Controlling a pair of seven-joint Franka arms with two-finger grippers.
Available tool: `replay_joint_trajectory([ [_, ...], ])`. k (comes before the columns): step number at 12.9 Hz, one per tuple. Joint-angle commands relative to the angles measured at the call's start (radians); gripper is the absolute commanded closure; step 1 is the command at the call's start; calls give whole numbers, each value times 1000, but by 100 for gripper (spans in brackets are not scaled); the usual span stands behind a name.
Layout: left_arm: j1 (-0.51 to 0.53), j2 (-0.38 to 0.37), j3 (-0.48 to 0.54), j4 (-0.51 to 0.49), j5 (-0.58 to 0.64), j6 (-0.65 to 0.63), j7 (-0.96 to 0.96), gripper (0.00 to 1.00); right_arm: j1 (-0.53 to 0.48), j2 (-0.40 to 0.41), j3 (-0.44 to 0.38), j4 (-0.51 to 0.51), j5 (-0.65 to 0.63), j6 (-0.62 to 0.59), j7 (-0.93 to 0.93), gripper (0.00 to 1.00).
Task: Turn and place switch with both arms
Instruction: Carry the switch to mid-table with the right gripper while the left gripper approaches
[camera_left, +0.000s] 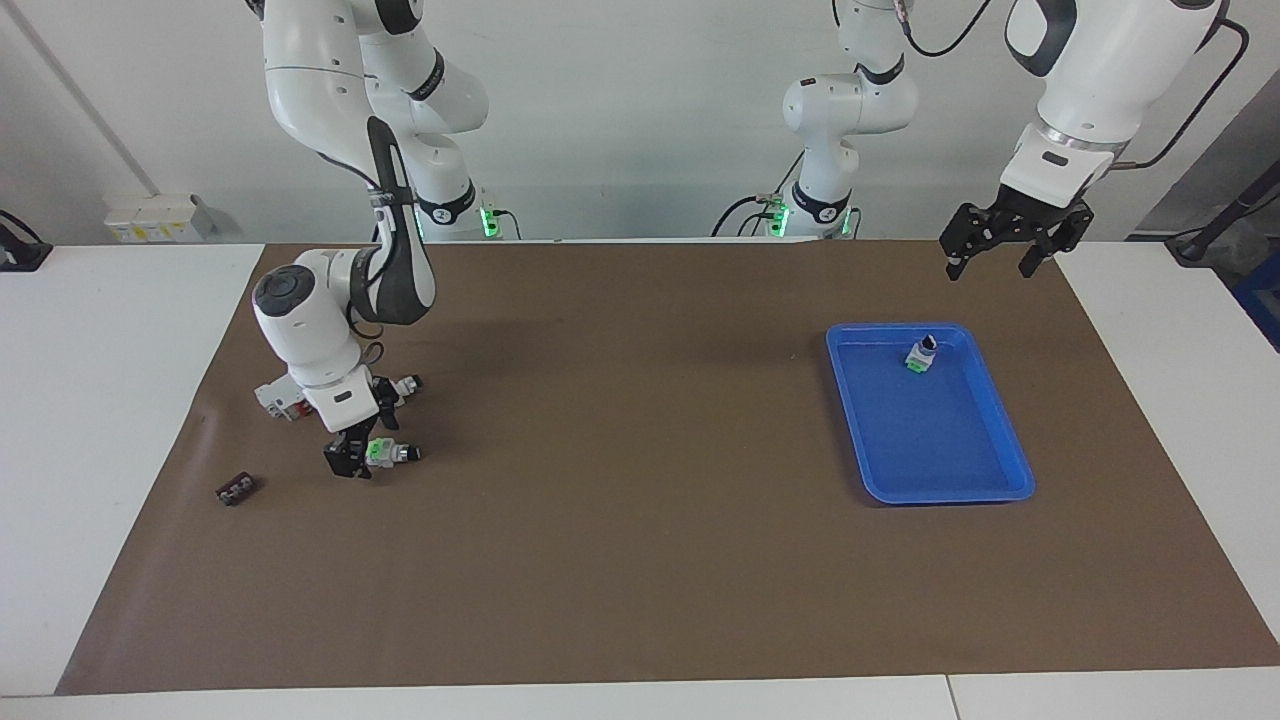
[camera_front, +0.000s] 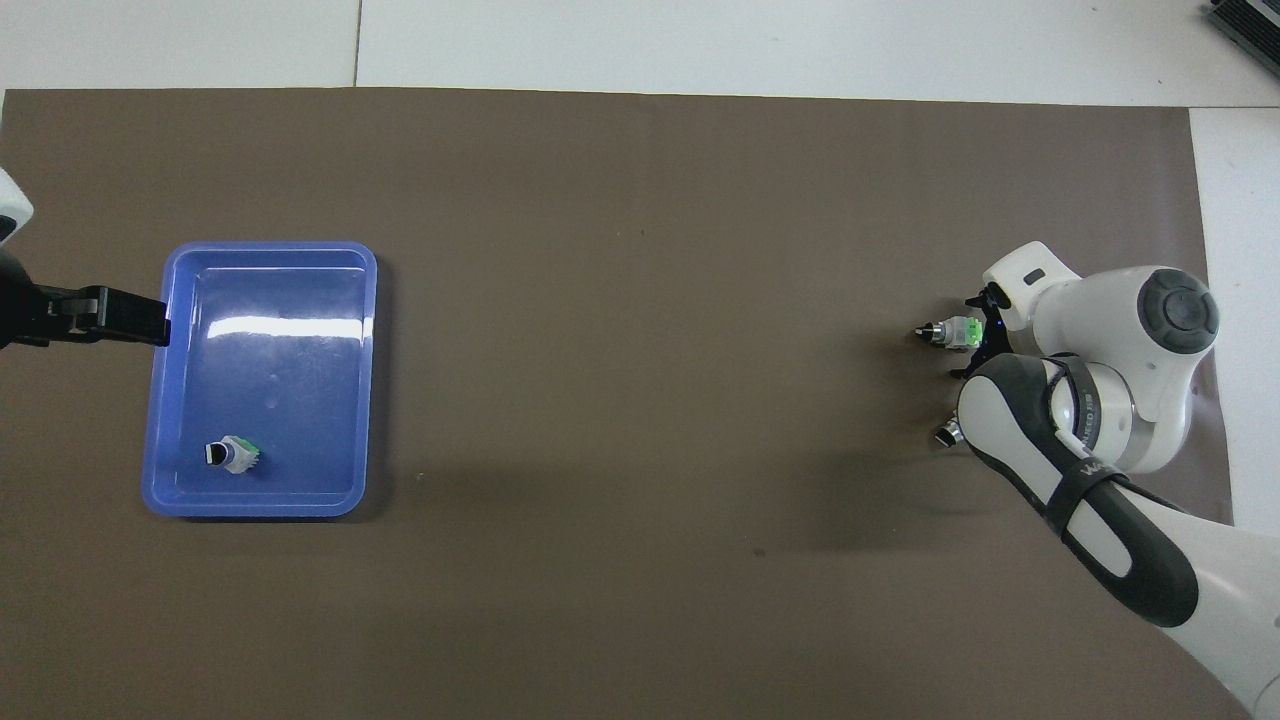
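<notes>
The right gripper (camera_left: 360, 455) is down at the mat (camera_left: 640, 560), jaws spread around the green base end of the lying switch (camera_left: 388, 452), not visibly clamped. A second switch (camera_left: 405, 385) lies just nearer the robots, partly hidden by the arm; the white block with red parts (camera_left: 278, 398) and a dark strip (camera_left: 235, 489) are close by. The left gripper (camera_left: 1003, 245) waits open in the air beside the blue tray (camera_left: 1000, 420), which holds a third, upright switch (camera_left: 921, 355).

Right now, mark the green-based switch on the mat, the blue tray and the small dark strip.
green-based switch (camera_left: 385, 452), facing view, on its green base.
blue tray (camera_front: 268, 247), overhead view, on its rim.
small dark strip (camera_left: 235, 489), facing view, on its middle.
</notes>
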Motion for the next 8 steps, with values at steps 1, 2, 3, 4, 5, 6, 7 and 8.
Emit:
replay_joint_trajectory([
  [1,-12,-33,7,-42,19,12,-3,0,-13,0,5,16,-15,6,-61,71],
  [2,-12,-36,7,-43,19,11,-3,0,-10,-1,5,19,-13,4,-60,100],
  [3,-12,-36,7,-43,21,15,-3,0,-10,-6,7,19,-12,-8,-58,100],
  [4,-12,-36,9,-43,19,15,-3,0,-10,-16,9,19,-8,-49,-60,100],
  [5,-12,-36,9,-43,19,17,-3,0,-5,-36,15,24,-10,-112,-75,100],
  [6,-10,-36,9,-43,19,17,-3,0,4,-55,22,44,4,-167,-122,100],
  [7,-10,-36,9,-43,19,15,-3,0,-1,-76,74,70,39,-218,-141,100],
  [8,-10,-36,9,-43,19,15,-3,0,-8,-101,119,99,107,-262,-149,100],
])
